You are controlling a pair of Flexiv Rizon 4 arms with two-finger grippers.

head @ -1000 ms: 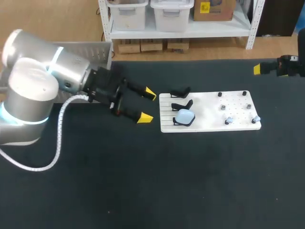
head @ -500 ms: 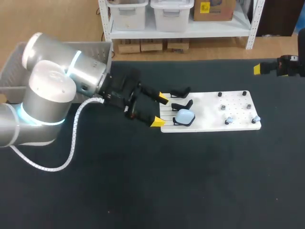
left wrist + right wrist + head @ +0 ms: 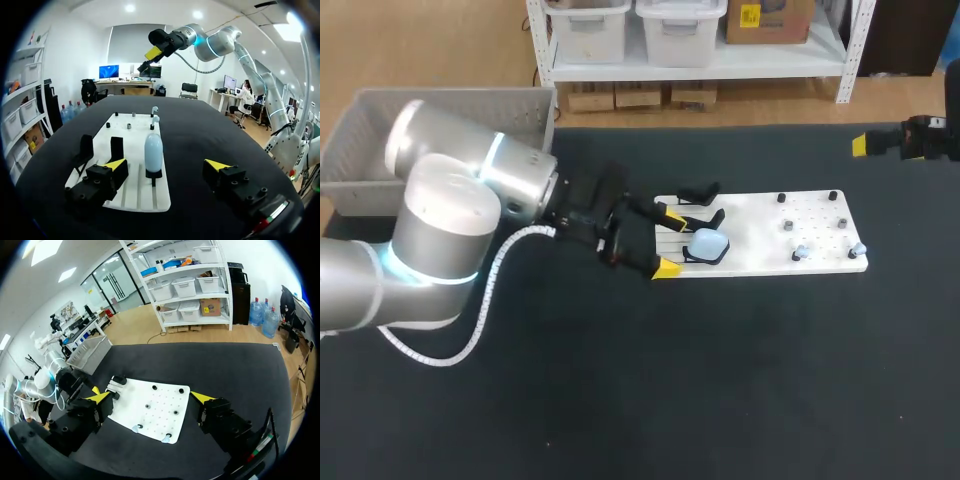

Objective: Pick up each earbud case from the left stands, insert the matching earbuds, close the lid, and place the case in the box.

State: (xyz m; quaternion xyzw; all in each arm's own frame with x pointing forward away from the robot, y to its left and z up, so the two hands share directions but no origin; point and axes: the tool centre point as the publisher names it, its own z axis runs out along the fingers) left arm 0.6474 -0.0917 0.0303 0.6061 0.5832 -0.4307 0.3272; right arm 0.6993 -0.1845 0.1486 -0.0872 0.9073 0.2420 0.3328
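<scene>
While left fingers gape before blue case, 2 black stands adjoin; right fingers apart.

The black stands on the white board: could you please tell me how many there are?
3, in a row at the white board's left end: far stand, empty; middle stand, empty; near stand, holding the light blue earbud case. None seems hidden.

Brightness: even, bright indoor light in all three views.
Source: ceiling lamps overhead, seen from the left wrist.
Glare: soft highlights on the left arm's silver shell; the white board looks nearly washed out.
Shadows: faint and short on the black table.
Edges: in both wrist views, straight lines bow toward the rim.
</scene>
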